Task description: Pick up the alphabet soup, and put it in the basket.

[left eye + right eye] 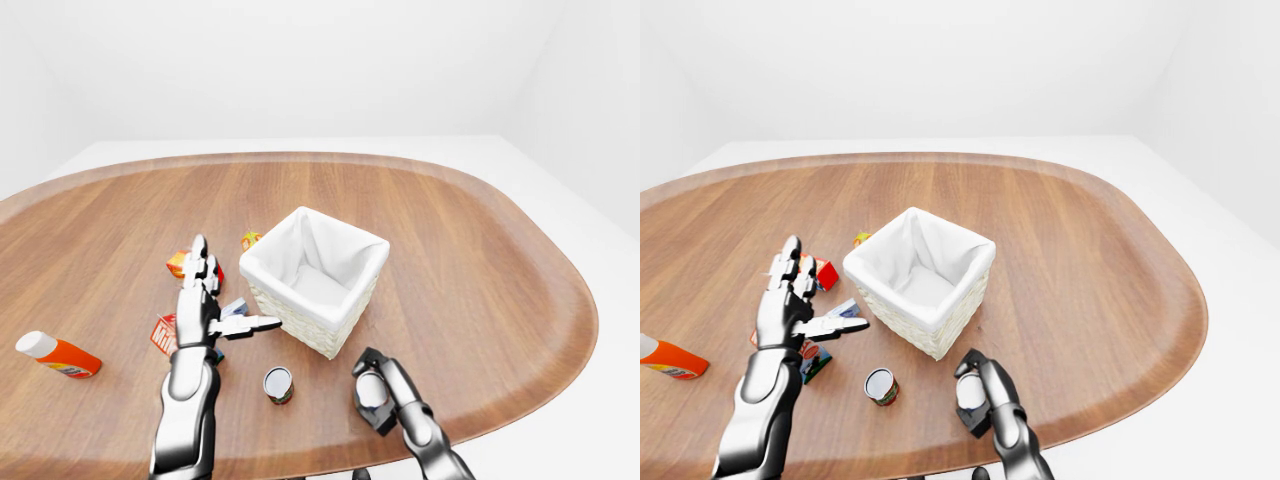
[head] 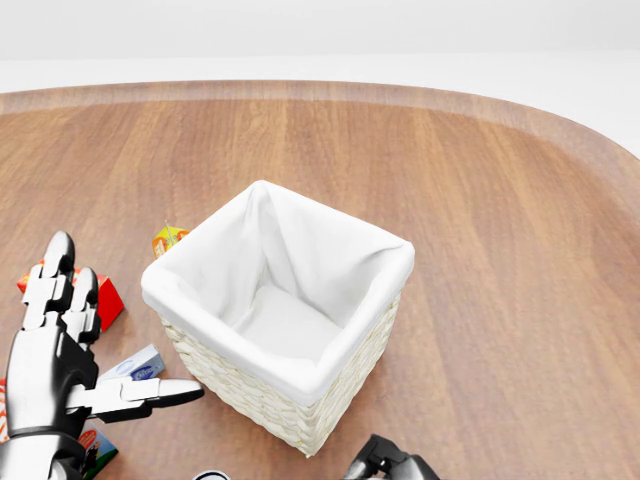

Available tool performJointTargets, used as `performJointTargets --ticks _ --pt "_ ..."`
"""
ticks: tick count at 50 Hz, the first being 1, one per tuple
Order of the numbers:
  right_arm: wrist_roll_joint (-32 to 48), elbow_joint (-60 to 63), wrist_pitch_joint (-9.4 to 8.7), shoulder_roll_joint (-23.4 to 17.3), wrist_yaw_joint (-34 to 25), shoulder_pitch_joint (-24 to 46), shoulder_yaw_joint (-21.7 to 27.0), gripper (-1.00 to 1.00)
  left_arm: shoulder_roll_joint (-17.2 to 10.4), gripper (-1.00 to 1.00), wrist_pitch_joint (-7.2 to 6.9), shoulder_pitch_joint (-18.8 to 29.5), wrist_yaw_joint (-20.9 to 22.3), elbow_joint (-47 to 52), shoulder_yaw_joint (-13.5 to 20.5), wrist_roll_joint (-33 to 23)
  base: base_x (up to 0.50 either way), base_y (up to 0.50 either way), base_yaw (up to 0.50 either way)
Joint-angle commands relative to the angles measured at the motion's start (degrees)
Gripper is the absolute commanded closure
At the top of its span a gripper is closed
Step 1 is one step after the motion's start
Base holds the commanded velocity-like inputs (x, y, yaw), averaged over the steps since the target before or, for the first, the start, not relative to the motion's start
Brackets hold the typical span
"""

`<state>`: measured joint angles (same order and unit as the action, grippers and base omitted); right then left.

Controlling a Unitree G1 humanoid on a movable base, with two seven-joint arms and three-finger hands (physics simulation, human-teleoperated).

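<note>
The right hand (image 1: 978, 398) has its dark fingers curled round a round white-topped can (image 1: 970, 392) — likely the alphabet soup — just below the square, white-lined wicker basket (image 1: 313, 278) on the wooden table (image 1: 470, 260), while the left hand (image 1: 205, 310) hovers splayed open beside a second can (image 1: 278, 384).

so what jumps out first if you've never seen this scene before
The white cloth-lined wicker basket stands empty near the middle of the oval wooden table, and it dominates every view. At the bottom of the left-eye view, the right hand has its fingers closed round a silver-topped can, while a second small can stands alone to its left. The left hand hovers spread open over small cartons left of the basket.
</note>
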<state>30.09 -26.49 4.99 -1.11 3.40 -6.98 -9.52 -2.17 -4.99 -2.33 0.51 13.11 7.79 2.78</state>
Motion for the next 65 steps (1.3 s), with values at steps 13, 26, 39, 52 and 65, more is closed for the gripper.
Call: performJointTargets --ticks 13,26,39,52,65 --pt "-0.7 6.9 0.01 -0.3 -1.3 -1.5 1.0 1.00 0.0 -1.00 -0.01 -0.1 0.0 0.1 -0.1 -0.1 0.00 0.00 0.00" --pt "-5.9 24.1 0.01 -1.2 -6.4 -4.0 4.6 1.00 0.0 -1.00 0.52 0.0 0.0 -0.6 -0.1 -0.3 0.00 0.00 0.00" --pt "-7.1 30.7 0.01 -1.4 -8.4 -4.7 6.5 1.00 0.0 -1.00 0.44 0.1 -0.2 -0.6 -0.2 -0.3 0.00 0.00 0.00" --pt "-7.3 36.3 -2.11 -1.2 -9.9 -5.6 7.7 1.00 0.0 -1.00 0.38 0.2 -0.2 -0.7 -0.2 -0.2 0.00 0.00 0.00" --pt "-9.2 45.6 -5.89 -0.6 -12.0 -7.4 8.7 1.00 0.0 -1.00 0.80 0.4 -0.3 -1.3 -0.2 -0.4 0.00 0.00 0.00"
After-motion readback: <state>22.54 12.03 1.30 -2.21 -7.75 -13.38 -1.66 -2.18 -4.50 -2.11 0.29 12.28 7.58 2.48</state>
